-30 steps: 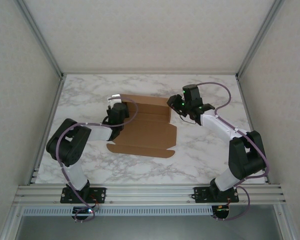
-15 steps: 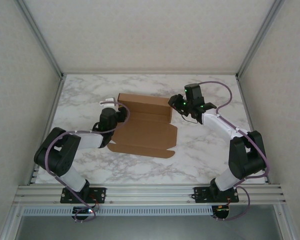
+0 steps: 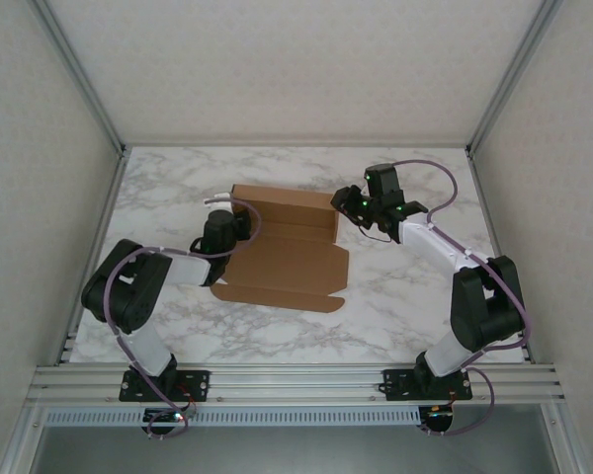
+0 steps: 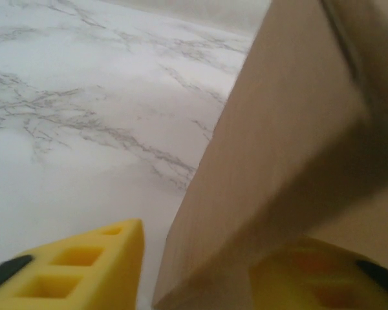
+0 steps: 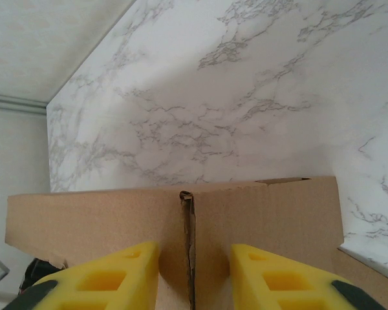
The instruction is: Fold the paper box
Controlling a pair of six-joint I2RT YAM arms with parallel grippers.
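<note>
The paper box (image 3: pixel 287 252) lies partly folded mid-table, brown, with its back wall raised. My left gripper (image 3: pixel 225 230) is at the box's left edge. In the left wrist view a raised cardboard flap (image 4: pixel 278 148) stands between the yellow fingers (image 4: pixel 84 268), and a thin gap separates the left one from it. My right gripper (image 3: pixel 350 205) is at the back right corner. Its fingers (image 5: pixel 110 274) straddle the corner seam of the paper box (image 5: pixel 188 219) with room on both sides.
White marbled table (image 3: pixel 405 296) with bare room in front and to the right of the box. Metal frame posts and pale walls close in the left, right and back. The arm bases sit on a rail (image 3: pixel 296 380) at the near edge.
The left arm dipped away to the left, then came back to the box's left edge, and its jaws narrowed around the flap. The right gripper stayed at the back right corner.
</note>
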